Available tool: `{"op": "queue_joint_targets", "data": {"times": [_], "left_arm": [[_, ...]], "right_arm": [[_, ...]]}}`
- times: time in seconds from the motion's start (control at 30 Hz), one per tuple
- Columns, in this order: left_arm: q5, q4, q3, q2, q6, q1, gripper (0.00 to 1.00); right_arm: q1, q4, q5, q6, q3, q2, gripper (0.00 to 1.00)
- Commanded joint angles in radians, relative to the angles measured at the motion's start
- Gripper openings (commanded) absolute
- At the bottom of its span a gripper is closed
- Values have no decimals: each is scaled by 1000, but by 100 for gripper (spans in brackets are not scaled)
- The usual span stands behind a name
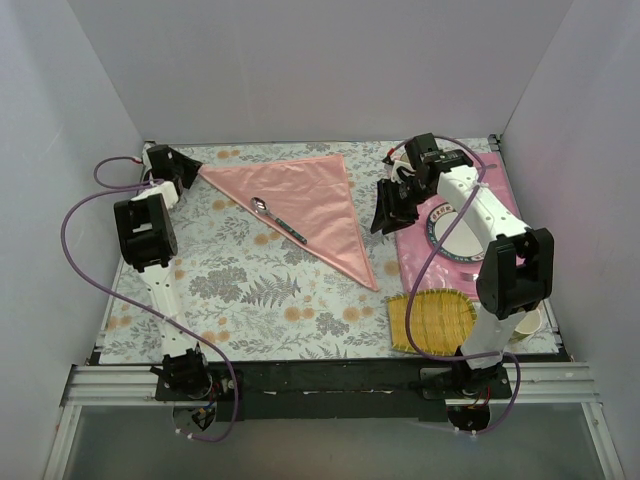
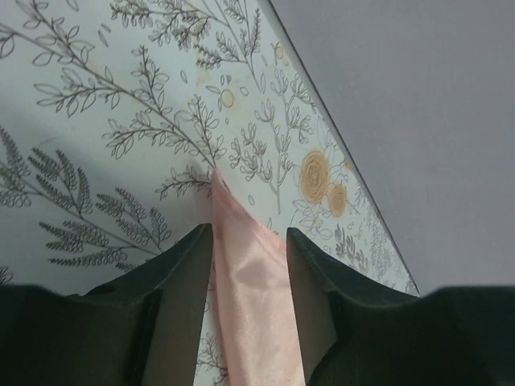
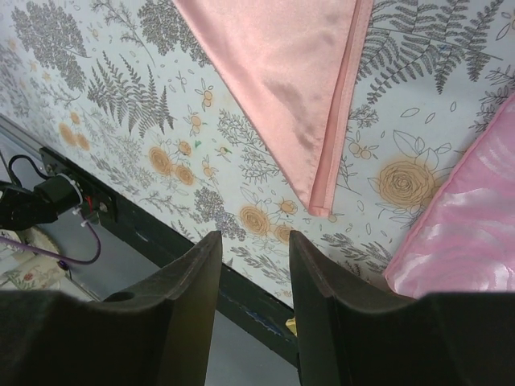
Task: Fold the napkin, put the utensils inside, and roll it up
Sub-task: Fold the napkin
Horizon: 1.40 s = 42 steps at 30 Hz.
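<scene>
Satin napkin [image 1: 305, 205], salmon-pink and glossy, lies folded into a triangle on the flower-patterned desk [image 1: 250, 300]. Its long edge runs diagonally along the near-left side and its sharpest point reaches toward the near right. On the cloth we see the small spoon [image 1: 278, 220], silver bowl toward the far left and slim teal handle slanting toward the near right, close to the left folded edge.

The left hand [image 2: 248, 233] sits at the napkin's far-left corner. In the left wrist view its two fingers are spread, one on either side of the narrow tip of cloth. They look released, though we cannot tell whether they touch the fabric.

The right hand [image 3: 253, 237] hangs just off the napkin's right edge, above bare desk, its fingers parted and holding nothing. In the right wrist view the napkin's near point, with its doubled hem, shows beyond the fingertips.

To the right lies the deeper pink placemat [image 1: 412, 255], carrying a white plate [image 1: 447, 243] with a dark rim, partly hidden by the right arm. A yellow bamboo mat [image 1: 430, 320] overlaps the placemat's near edge, and what seems to be a white cup [image 1: 528, 322] stands beside it.
</scene>
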Motion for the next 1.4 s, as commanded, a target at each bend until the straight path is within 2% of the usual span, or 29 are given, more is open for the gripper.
{"op": "queue_joint_targets", "data": {"times": [0.0, 0.13, 0.17, 0.37, 0.47, 0.63, 0.83, 1.1, 1.37], "left_arm": [[-6, 18, 66, 12, 3, 0, 38], [4, 34, 75, 29, 3, 0, 23], [9, 37, 78, 26, 5, 0, 16], [30, 51, 117, -18, 61, -17, 4], [41, 46, 92, -72, 83, -45, 3], [30, 9, -30, -226, 109, -120, 0], [44, -24, -175, -377, 141, -207, 0], [38, -64, -388, -555, 134, -370, 0], [50, -155, -465, -658, 118, -428, 0]], "right_arm": [[-13, -33, 4, 19, 71, 31, 47], [-20, -39, 4, 22, 92, 50, 47], [-20, -39, 4, 25, 97, 54, 47], [-21, -46, -3, 16, 71, 28, 47], [-21, -45, 0, -14, 21, -24, 47], [-21, -28, 3, -60, -64, -117, 47], [-21, 87, -46, -50, -239, -246, 47], [-21, 86, -75, -73, -315, -344, 47], [-21, 105, -105, -63, -366, -409, 47]]}}
